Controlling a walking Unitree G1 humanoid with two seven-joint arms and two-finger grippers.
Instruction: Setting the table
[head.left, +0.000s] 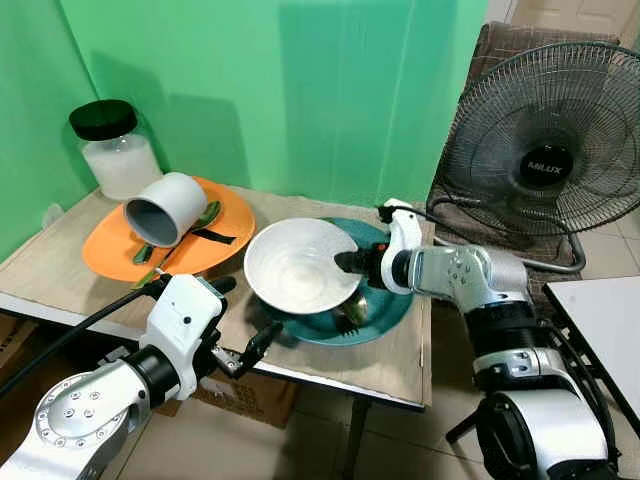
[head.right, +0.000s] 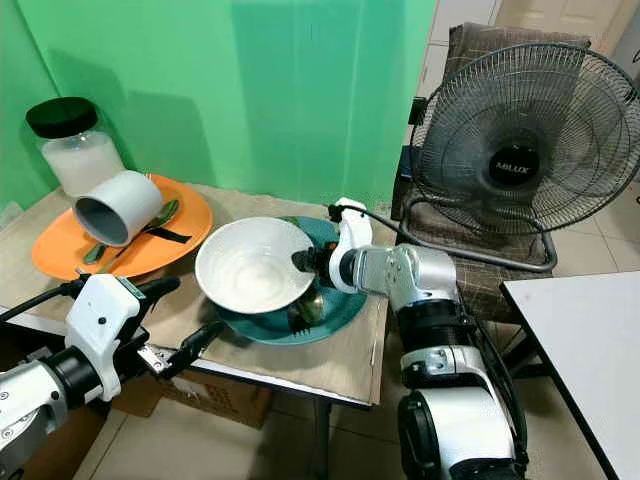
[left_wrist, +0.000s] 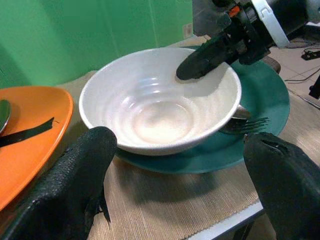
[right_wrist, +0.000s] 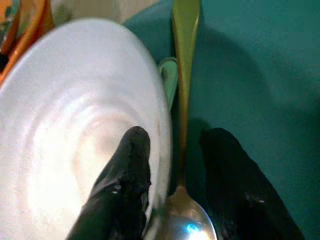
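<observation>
A white bowl (head.left: 295, 265) rests tilted on a teal plate (head.left: 385, 315) near the table's front right corner. My right gripper (head.left: 345, 263) is open around the bowl's right rim, one finger (right_wrist: 125, 170) inside and the other finger (right_wrist: 235, 175) outside. A gold spoon (right_wrist: 186, 95) and a fork (left_wrist: 247, 124) lie on the plate beside and under the bowl. My left gripper (head.left: 245, 312) hovers open at the table's front edge, its fingers pointing at the bowl and holding nothing.
An orange plate (head.left: 100, 250) at the left carries a grey mug (head.left: 165, 208) lying on its side and a green spoon (head.left: 208, 213). Behind it stands a black-lidded jar (head.left: 115, 150). A floor fan (head.left: 550, 150) and a white tabletop (head.left: 605, 320) are at the right.
</observation>
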